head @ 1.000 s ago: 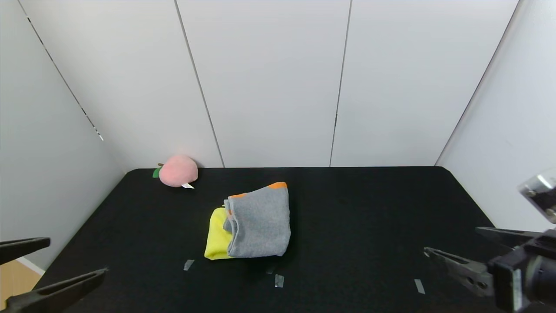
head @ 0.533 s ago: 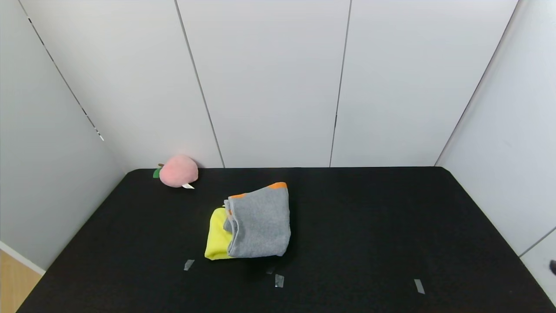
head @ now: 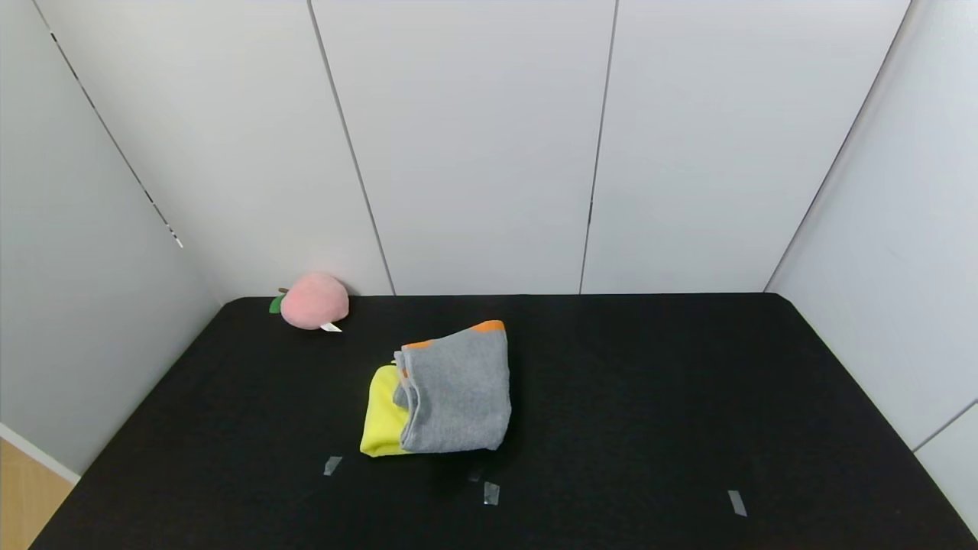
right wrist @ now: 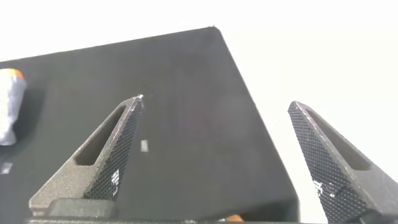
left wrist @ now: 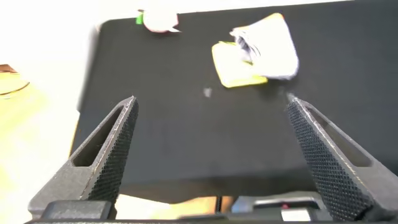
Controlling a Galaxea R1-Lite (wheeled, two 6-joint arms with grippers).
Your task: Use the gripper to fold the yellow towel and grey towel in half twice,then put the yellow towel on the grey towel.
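Note:
The folded grey towel [head: 458, 393], with orange trim at its far edge, lies in the middle of the black table [head: 649, 397]. It covers most of the folded yellow towel [head: 380, 420], which sticks out on its left and lies under it. Both also show in the left wrist view, grey towel [left wrist: 270, 46] over yellow towel [left wrist: 233, 68]. Neither gripper shows in the head view. My left gripper [left wrist: 211, 102] is open and empty, back off the table's front left. My right gripper [right wrist: 214, 102] is open and empty, back off the table's front right; the grey towel's end [right wrist: 9, 106] shows far off.
A pink plush peach [head: 313, 300] sits at the table's back left corner, also in the left wrist view [left wrist: 158, 20]. Small tape marks [head: 491, 493] [head: 737, 503] [head: 331, 464] lie near the front edge. White walls enclose the table on three sides.
Both grippers, at the head view's lower corners a second ago, have drawn back out of that view. The towels have not moved.

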